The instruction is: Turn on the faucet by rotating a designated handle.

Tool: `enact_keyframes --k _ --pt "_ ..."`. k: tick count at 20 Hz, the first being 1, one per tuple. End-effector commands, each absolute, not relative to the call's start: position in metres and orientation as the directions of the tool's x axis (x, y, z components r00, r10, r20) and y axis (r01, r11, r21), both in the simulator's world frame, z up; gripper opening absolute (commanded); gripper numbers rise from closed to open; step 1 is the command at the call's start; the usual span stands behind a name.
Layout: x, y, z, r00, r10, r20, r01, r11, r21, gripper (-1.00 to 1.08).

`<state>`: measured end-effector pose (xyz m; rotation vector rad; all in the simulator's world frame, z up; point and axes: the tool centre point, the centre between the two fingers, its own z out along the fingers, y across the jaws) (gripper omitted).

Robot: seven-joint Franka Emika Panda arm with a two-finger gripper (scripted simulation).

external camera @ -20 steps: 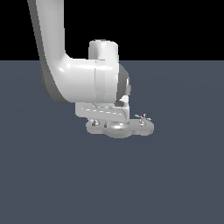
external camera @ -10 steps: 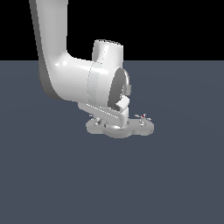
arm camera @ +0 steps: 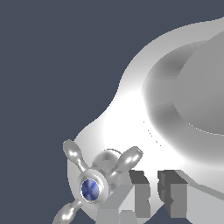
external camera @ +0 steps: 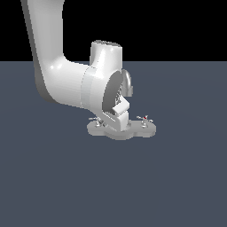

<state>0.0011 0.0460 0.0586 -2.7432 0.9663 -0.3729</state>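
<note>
The faucet [external camera: 122, 131] is small and silver-grey, with a lobed flat base, a gooseneck spout [external camera: 128, 83] and two tiny cross handles. One cross handle [external camera: 144, 119], with a red mark, stands free on the exterior view's right. The other cross handle [external camera: 95, 120] is on the exterior view's left, beside my gripper [external camera: 110, 125]. In the wrist view this handle [arm camera: 90, 189] has a blue cap, and one of its lobes lies right next to a dark fingertip [arm camera: 140, 192]. My gripper [arm camera: 153, 193] is low over the base [arm camera: 127, 109], its fingers nearly together with nothing between them.
The faucet stands alone on a flat dark blue-grey floor [external camera: 177, 186]. My bulky white arm [external camera: 66, 84] hides the middle of the faucet and part of the spout in the exterior view.
My wrist has turned and the gripper has swung round at about the same height, still beside the handle on the exterior view's left. The faucet itself looks unmoved.
</note>
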Motion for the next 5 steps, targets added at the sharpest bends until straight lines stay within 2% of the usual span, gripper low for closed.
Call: enact_keyframes --k 1,2,3,4,5 --pt "0.040 -0.045 0.062 0.587 -0.781 0.213 -0.713 -0.623 -0.322 -0.73" --pt "0.018 -0.025 0.056 0.558 -0.820 0.132 -0.764 -0.569 -0.304 -0.26" --pt "0.017 -0.038 0.037 0.543 -0.834 0.098 -0.784 -0.546 -0.295 -0.26" --pt "0.020 0.003 0.056 0.623 -0.777 0.087 -0.727 -0.617 -0.302 0.48" --pt "0.015 0.060 0.056 0.697 -0.712 0.078 -0.662 -0.682 -0.310 0.48"
